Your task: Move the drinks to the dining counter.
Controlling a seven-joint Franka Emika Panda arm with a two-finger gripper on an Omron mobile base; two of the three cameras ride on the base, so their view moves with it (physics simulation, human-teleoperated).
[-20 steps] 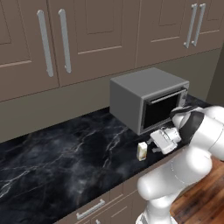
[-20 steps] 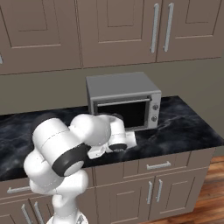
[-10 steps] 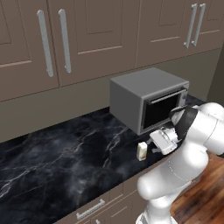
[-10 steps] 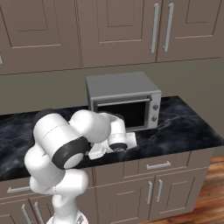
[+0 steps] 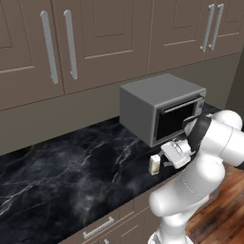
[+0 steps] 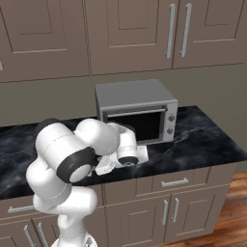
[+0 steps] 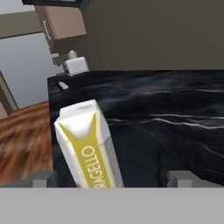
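Carton (image 7: pixel 89 146) stands on black marble worktop (image 5: pixel 71 176), just ahead of spread end effector (image 7: pixel 111 179) fingers.

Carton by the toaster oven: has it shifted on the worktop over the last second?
No. In the left base view the carton stands at the same spot near the toaster oven's front corner; the open gripper is beside it.

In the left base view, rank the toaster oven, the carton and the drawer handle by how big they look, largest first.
1. toaster oven, largest by far.
2. and 3. drawer handle and carton: look about alike; the handle is nearer the camera, so no ranking.
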